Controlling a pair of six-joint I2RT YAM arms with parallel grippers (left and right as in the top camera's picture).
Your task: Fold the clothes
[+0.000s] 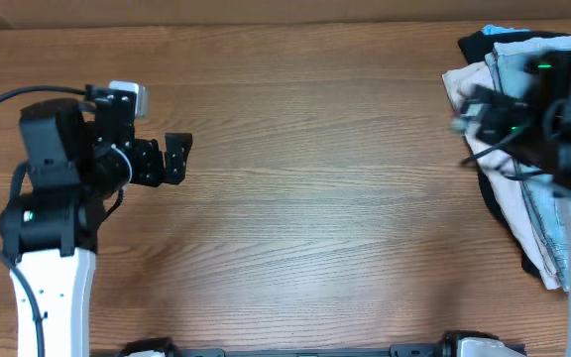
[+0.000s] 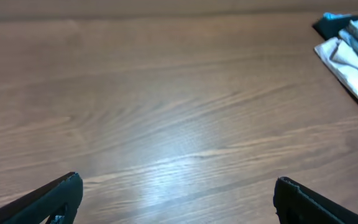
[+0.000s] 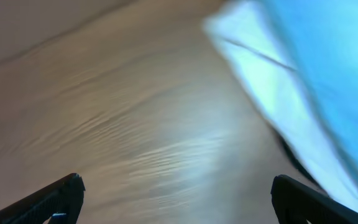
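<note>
1. Currently, the clothes (image 1: 519, 212) lie in one loose heap at the far right edge of the counter (image 1: 315, 198). The middle of the counter is bare wood.
2. Heap layout, as seen from overhead: the shorts (image 1: 513, 59) lie on top, a beige garment (image 1: 464, 81) spills out toward the counter's middle, and a black garment (image 1: 475, 41) shows at the back and under the edges. The layers overlap, and their exact order cannot be told.
3. Left end effector (image 1: 178, 159): fingers apart and holding nothing. It hangs over bare counter on the left side, well apart from the heap.
4. Right end effector (image 3: 176, 190): fingers apart and holding nothing. It hangs above the inner edge of the heap. The wrist view is blurred, showing bare wood between the fingertips and pale and blue cloth just to one side.
5. Handling judgement:
   - All the items are soft and limp, so they will sag and drag rather than lift as a sheet.
   - Denim is likely the heaviest and stiffest. It should hold a crease, but it may pull the lighter pieces along with it.
   - None of the items is fragile, and cloth grips well.
6. Recommended hold: pinch a single layer at a thick seam. For the shorts this is probably the waistband or a hem corner. Avoid a mid-panel bunch, which risks catching two garments at once.
7. Step in hand, as judged: separate one garment and draw it onto the bare counter. No folding has begun.
</note>
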